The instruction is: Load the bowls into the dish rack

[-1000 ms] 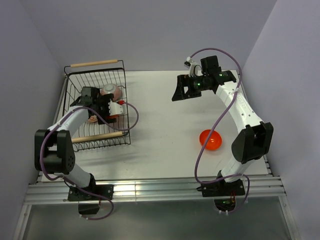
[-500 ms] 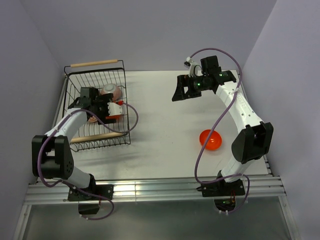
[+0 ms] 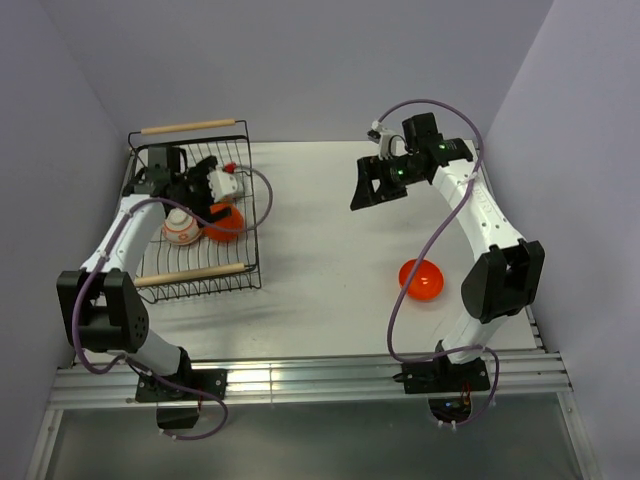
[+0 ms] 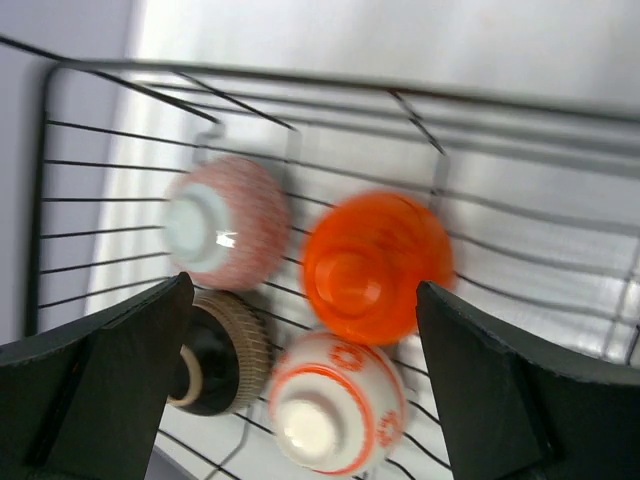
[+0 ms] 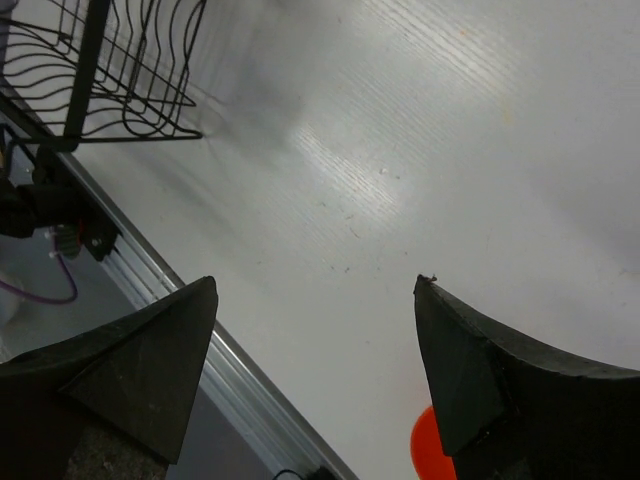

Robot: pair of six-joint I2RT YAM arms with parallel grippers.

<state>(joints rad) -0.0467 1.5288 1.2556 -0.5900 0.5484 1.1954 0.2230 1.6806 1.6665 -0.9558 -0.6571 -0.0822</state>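
Note:
The black wire dish rack (image 3: 195, 273) stands at the left. In the left wrist view the rack (image 4: 520, 120) holds several upturned bowls: a pinkish one (image 4: 222, 222), a glossy orange one (image 4: 375, 265), a tan-brown one (image 4: 225, 350) and a red-and-white one (image 4: 335, 415). My left gripper (image 3: 175, 190) hangs open and empty above them (image 4: 302, 290). Another orange bowl (image 3: 421, 280) sits on the table at the right. Its edge shows in the right wrist view (image 5: 425, 450). My right gripper (image 3: 362, 192) is open and empty, high above the table (image 5: 315, 282), far from that bowl.
The white table (image 3: 330, 250) ends in a metal rail (image 3: 300, 380) along the near side. Grey walls close in the left, back and right. The rack's corner (image 5: 130, 60) and the rail (image 5: 250, 380) show in the right wrist view.
My left gripper has let go of the orange bowl in the rack and drawn back toward the rack's far end. The right gripper has shifted slightly.

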